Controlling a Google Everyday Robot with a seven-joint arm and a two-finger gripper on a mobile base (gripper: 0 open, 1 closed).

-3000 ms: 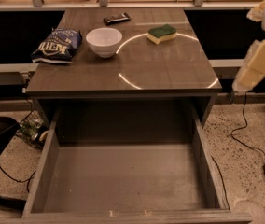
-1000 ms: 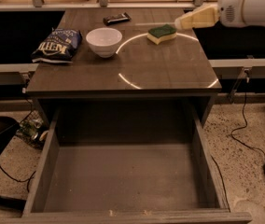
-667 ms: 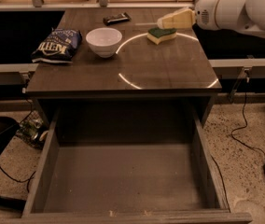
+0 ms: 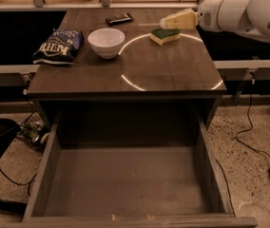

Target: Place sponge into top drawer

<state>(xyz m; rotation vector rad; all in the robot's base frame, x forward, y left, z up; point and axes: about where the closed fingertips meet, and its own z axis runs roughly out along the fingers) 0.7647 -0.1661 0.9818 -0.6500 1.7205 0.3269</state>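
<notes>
The sponge (image 4: 165, 35), pale yellow with a dark green top, lies flat on the tabletop at the back right, inside a ring of reflected light. My gripper (image 4: 169, 22) comes in from the right on a white arm and hovers just above and behind the sponge, apart from it. The top drawer (image 4: 125, 182) is pulled fully out below the table's front edge; its grey bottom is bare.
A white bowl (image 4: 106, 42) stands left of the sponge. A blue chip bag (image 4: 59, 46) lies at the table's left edge. A dark flat wrapped bar (image 4: 119, 18) lies at the back. Cables run over the speckled floor (image 4: 254, 146) to the right.
My arm has swung in from the right side of the table and moved left, bringing the gripper right over the sponge. The sponge has not moved.
</notes>
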